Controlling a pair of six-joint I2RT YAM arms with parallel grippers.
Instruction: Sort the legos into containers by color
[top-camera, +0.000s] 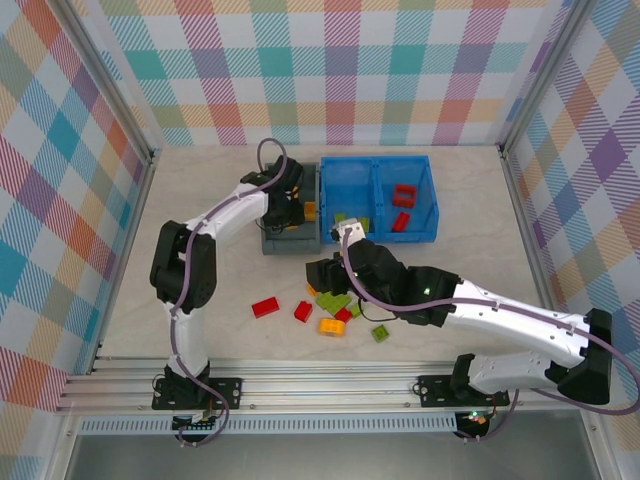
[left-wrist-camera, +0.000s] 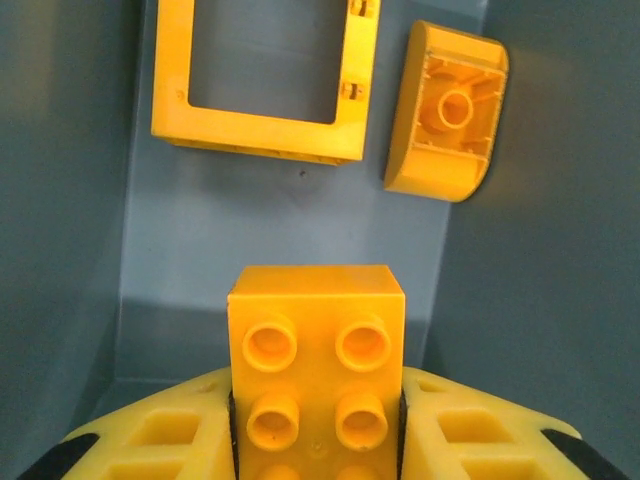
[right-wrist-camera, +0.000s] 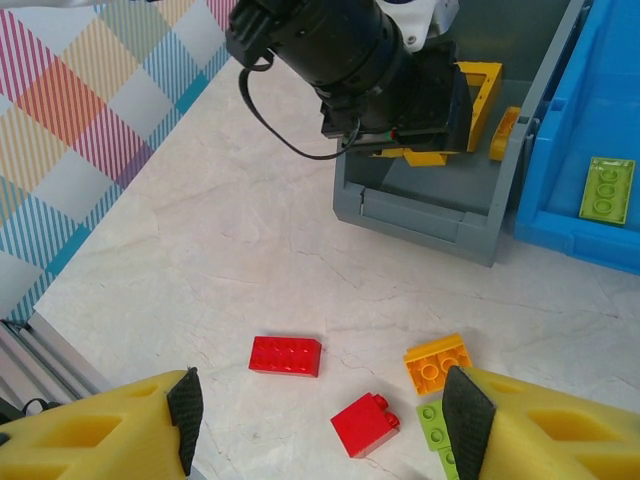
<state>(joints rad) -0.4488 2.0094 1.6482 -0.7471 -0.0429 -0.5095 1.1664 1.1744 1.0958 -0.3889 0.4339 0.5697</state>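
Yellow brick (left-wrist-camera: 316, 370); left fingers (left-wrist-camera: 150, 440) inside bin (left-wrist-camera: 60, 200)

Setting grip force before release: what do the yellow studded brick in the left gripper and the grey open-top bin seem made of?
Yellow studded brick: looks like hard moulded plastic, smooth with a slight sheen, crisp edges and round studs. Grey open-top bin: probably plastic too, matte, even-coloured walls and a moulded front lip; painted metal cannot be ruled out.
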